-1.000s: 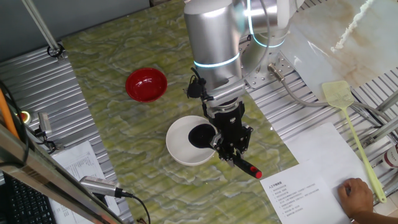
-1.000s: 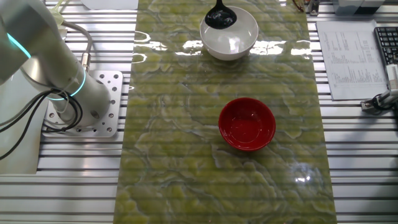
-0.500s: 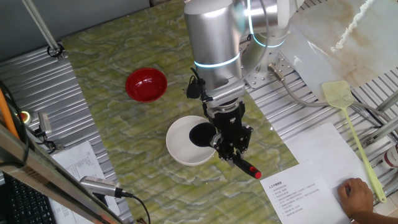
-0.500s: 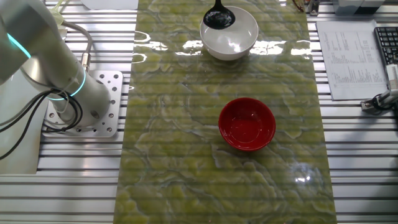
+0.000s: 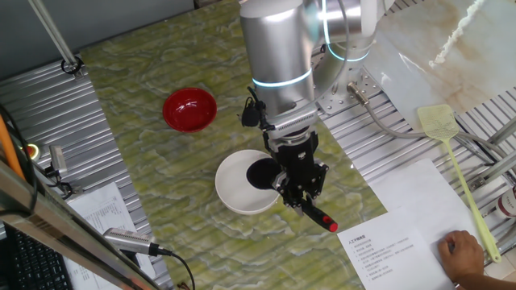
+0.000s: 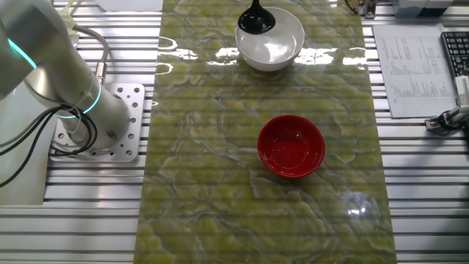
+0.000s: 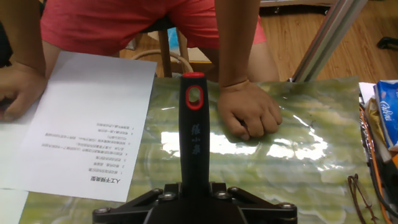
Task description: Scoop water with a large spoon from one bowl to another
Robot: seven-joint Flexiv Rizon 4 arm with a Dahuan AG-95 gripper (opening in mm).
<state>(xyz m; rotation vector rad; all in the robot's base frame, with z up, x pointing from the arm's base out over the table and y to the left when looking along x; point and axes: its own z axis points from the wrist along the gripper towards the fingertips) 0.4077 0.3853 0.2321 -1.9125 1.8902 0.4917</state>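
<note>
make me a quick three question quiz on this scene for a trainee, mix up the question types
1. True or false: the black ladle with the red-tipped handle has its head over the white ceramic bowl.
2. Which bowl sits farther from the two-finger gripper: A) the white bowl, B) the glossy red bowl?
3. Fill in: in the hand view, a person's closed fist rests on the ____ marbled table mat.

Key
1. True.
2. B.
3. Green.
</note>
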